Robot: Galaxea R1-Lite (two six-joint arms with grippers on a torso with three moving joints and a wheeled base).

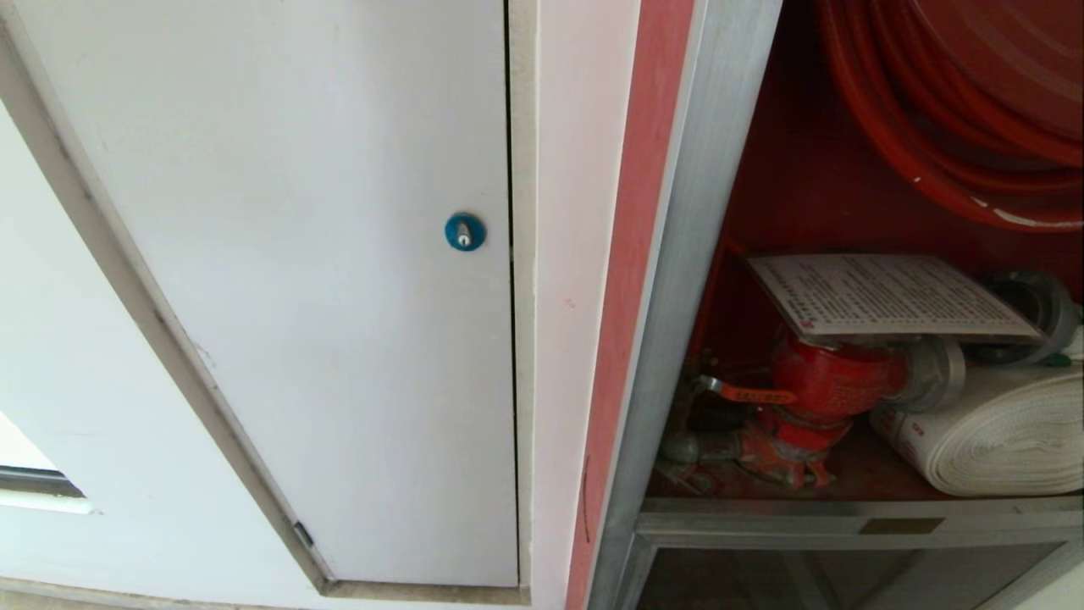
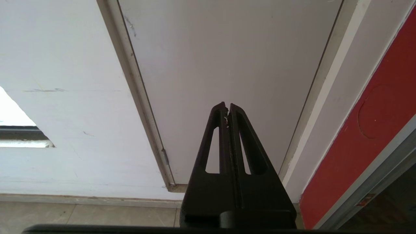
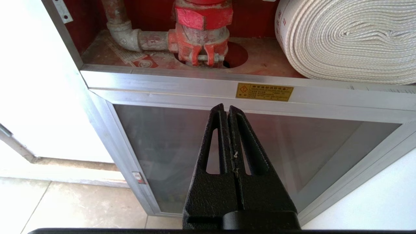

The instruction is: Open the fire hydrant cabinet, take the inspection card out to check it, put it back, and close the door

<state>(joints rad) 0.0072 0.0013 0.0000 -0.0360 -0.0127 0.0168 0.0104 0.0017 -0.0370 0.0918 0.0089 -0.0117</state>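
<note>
**Both hands pressed shut, card resting on the valve in the open cabinet**

Both hands are empty, with fingers pressed together. The left hand (image 2: 227, 107) points at the white panel (image 2: 227, 65), well to the left of the red valve and below the panel's blue round lock (image 1: 464, 231). The right hand (image 3: 226, 109) hangs in front of the lower glass panel (image 3: 169, 146), just under the valve, its tips close below the small brass plate (image 3: 264, 92) on the silver frame rail. Neither hand touches anything, and neither arm shows in the head view.

Nearest the valve from the front is that frame rail of the fire hydrant cabinet (image 1: 677, 280), with the lower glass beneath it and pale floor tiles (image 3: 65, 208) further down. The upper compartment stands open; the door itself is not in view. On the compartment's floor the red valve (image 1: 826, 381) rises from a round hole, with a grey elbow pipe (image 3: 125, 31) joining it on its left. Just right of the valve lies the white rolled hose (image 1: 1008, 432), on its side.

The inspection card (image 1: 889, 295) lies flat on top of the valve, apparently also resting on the metal coupling (image 1: 1037, 301) at its right end, though that contact is hard to judge. Above and behind the valve hangs the red hose reel (image 1: 957, 110), against the red back wall.
</note>
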